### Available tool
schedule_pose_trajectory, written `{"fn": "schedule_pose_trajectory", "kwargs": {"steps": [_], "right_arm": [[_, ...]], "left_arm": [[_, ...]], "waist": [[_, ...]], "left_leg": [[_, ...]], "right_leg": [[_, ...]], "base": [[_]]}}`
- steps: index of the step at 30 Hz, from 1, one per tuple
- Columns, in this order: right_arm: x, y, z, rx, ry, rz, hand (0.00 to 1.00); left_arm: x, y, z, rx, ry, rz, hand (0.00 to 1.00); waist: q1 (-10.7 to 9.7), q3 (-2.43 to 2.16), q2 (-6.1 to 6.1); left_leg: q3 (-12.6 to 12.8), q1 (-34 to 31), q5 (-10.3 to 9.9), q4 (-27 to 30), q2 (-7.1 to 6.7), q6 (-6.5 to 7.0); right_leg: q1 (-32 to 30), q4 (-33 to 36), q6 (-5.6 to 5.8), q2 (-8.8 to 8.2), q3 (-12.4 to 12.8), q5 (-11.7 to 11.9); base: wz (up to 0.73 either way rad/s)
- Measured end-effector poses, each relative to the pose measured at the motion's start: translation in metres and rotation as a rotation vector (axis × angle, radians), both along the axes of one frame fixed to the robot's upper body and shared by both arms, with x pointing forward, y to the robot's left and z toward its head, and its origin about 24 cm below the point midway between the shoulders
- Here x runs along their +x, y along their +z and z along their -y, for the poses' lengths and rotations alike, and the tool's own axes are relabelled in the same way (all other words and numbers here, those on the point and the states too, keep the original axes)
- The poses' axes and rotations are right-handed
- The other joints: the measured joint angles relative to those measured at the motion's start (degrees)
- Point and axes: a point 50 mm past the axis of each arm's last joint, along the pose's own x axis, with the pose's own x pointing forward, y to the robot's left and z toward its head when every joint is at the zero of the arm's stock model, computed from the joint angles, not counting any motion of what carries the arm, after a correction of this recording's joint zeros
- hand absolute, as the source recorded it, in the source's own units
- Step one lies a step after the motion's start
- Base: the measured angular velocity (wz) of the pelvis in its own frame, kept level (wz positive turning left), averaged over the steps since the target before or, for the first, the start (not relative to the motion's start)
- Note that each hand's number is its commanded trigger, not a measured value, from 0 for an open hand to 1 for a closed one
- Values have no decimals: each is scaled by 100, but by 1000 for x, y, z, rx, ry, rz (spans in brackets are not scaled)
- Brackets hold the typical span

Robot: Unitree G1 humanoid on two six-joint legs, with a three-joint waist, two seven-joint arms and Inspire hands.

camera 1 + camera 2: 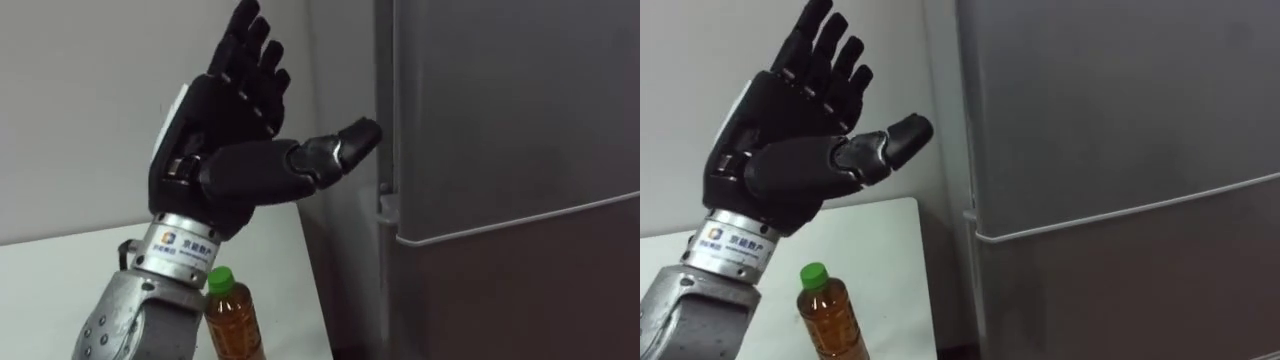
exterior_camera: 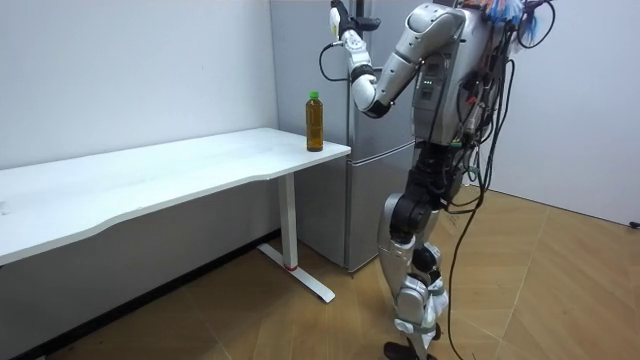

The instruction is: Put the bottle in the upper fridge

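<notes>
Left of the grey metal fridge [image 1: 500, 150], a green-capped plastic bottle of amber drink [image 1: 232, 320] stands on the white table [image 1: 60, 290] — likely heavyish, smooth; grip mid-body. Above it the black left hand [image 1: 235, 130] spreads open, empty.

We can read nothing for certain. A label [image 1: 184, 245] on the wrist of the left hand [image 1: 235, 150] carries a mark and characters too fine for us; the bottle [image 1: 232, 322] shows no legible print.
</notes>
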Motion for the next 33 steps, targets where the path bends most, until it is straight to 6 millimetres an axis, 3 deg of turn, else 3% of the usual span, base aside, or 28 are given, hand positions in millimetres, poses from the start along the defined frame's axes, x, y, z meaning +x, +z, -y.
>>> {"fn": "schedule_pose_trajectory", "kwargs": {"steps": [3,11,30,31,32,33], "right_arm": [[1,1,3,-11,23,-3,0],[4,1,3,-11,41,-8,0],[11,2,1,-10,82,-14,0],[12,2,1,-10,82,-15,0],[11,2,1,-8,82,-16,0],[11,2,1,-6,82,-16,0]], "left_arm": [[-1,5,8,18,-41,24,0],[-6,-3,32,116,-192,19,0],[-10,-10,48,76,-350,-36,0],[-10,-11,49,78,-353,-40,7],[-10,-12,50,81,-359,-44,46],[-10,-13,50,82,-359,-47,57]], "waist": [[1,-33,55],[-34,-2,57],[-148,20,31],[-148,25,28],[-153,39,21],[-153,44,17]], "left_leg": [[9,-39,0,-3,0,0],[5,-61,0,-16,1,0],[-7,-143,0,4,-3,1],[-7,-143,0,0,-3,1],[-7,-143,0,-8,-3,1],[-7,-144,0,-11,-3,1]], "right_leg": [[-44,6,0,-4,1,0],[-58,11,1,-23,1,0],[-64,-82,18,-25,-4,6],[-64,-85,18,-23,-4,6],[-64,-87,18,-13,-8,6],[-64,-87,18,-7,-10,6]], "base": [[0],[0],[2],[0],[0],[0]]}}
